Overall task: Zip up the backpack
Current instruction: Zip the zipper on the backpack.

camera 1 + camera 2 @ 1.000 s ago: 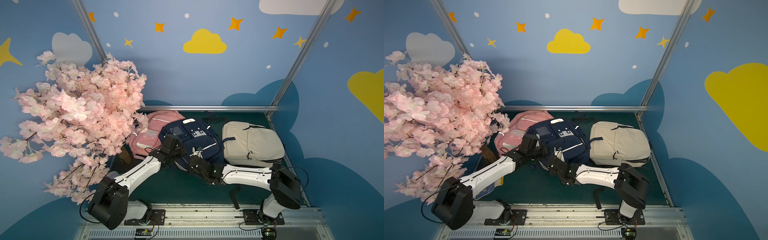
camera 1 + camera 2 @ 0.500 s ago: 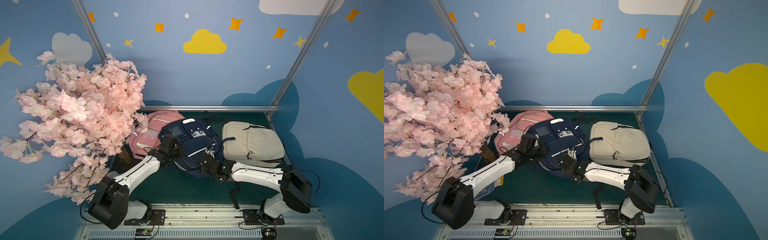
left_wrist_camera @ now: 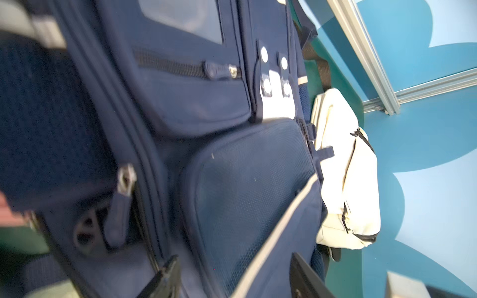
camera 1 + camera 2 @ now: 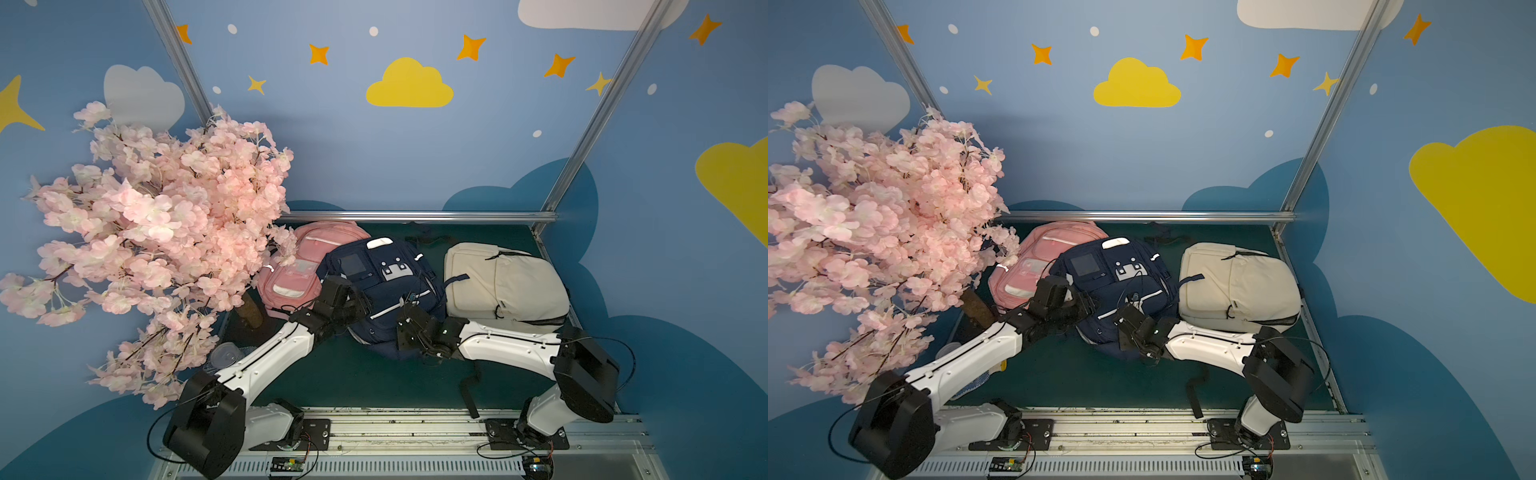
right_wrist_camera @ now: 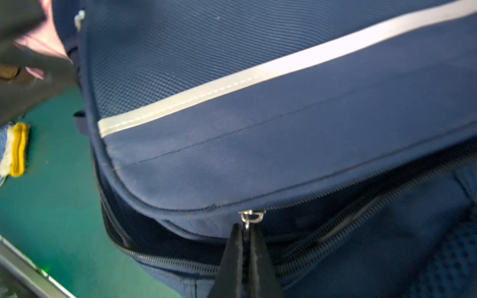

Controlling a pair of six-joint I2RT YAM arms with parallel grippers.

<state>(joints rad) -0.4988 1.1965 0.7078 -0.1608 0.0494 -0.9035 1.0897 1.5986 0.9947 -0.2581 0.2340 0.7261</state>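
The navy backpack (image 4: 386,282) (image 4: 1117,278) lies on the green floor between two other bags. Its main zipper (image 5: 361,185) gapes open along the near edge. My right gripper (image 5: 246,229) (image 4: 409,320) is shut on the small metal zipper pull (image 5: 251,216) at that edge. My left gripper (image 3: 237,276) (image 4: 359,303) stands open at the backpack's left side. Its two fingers are wide apart over the front pocket (image 3: 247,185) and grip nothing. A second zipper pull (image 3: 125,180) hangs on the side seam.
A pink backpack (image 4: 307,262) lies left of the navy one and a cream backpack (image 4: 503,282) to its right. A pink blossom tree (image 4: 166,232) overhangs the left side. A black strap (image 4: 467,386) trails over the floor. A yellow-edged cloth (image 5: 18,149) lies nearby.
My left gripper has opened and let go of the backpack's side. The right arm has shifted a little to the right, still holding the zipper pull.
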